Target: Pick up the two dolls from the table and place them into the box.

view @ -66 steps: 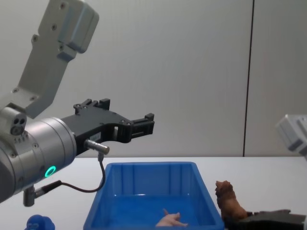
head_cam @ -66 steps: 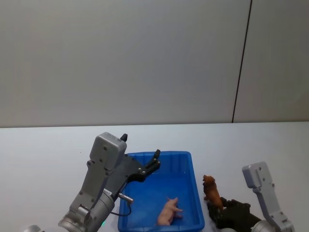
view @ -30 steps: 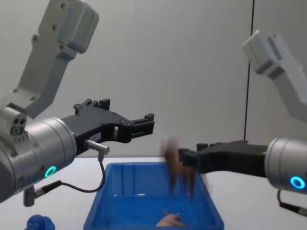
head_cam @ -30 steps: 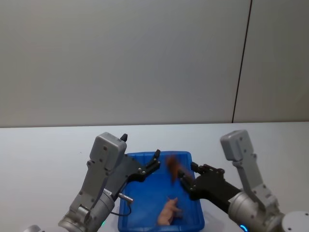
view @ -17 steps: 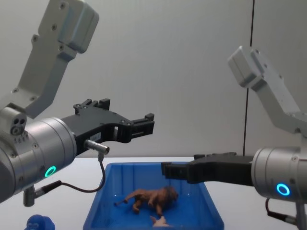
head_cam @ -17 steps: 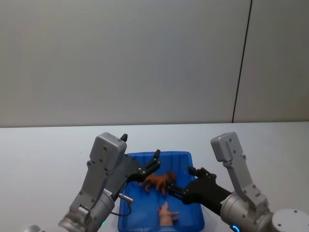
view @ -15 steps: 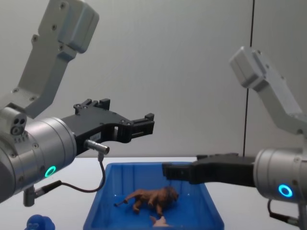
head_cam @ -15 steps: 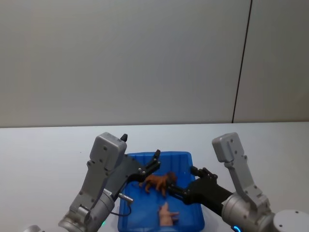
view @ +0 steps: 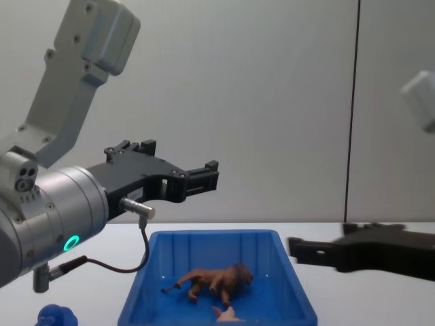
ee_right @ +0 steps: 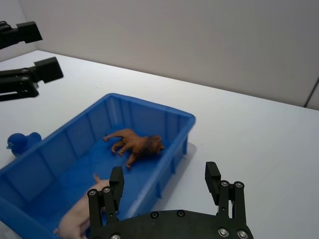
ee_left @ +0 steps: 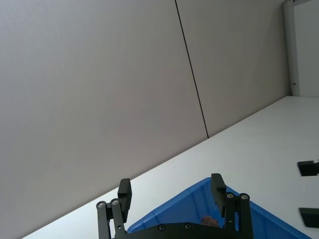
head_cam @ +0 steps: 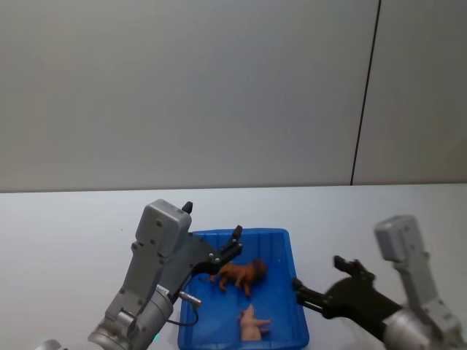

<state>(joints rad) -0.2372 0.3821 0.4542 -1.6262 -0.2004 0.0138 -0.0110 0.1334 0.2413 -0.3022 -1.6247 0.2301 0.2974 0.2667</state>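
The brown lion (head_cam: 241,275) lies on its side on the floor of the blue box (head_cam: 241,233), and the pink pig (head_cam: 252,323) lies nearer me in the same box. In the chest view the lion (view: 217,280) and pig (view: 228,314) sit low inside the box (view: 211,235). My left gripper (head_cam: 232,248) hovers open and empty above the box's left side. To the right of the box, my right gripper (head_cam: 321,275) stands open and empty over the white table (head_cam: 73,233). Its wrist view looks down on lion (ee_right: 134,144), pig (ee_right: 77,216) and box (ee_right: 149,105).
A small blue lumpy object (view: 58,316) sits on the table left of the box, also seen in the right wrist view as the blue object (ee_right: 20,141). A grey wall stands behind the table. Bare tabletop stretches to the right of the box.
My right gripper carried the lion over the box, let it go inside, then drew back to the right of the box. The left arm has stayed still.
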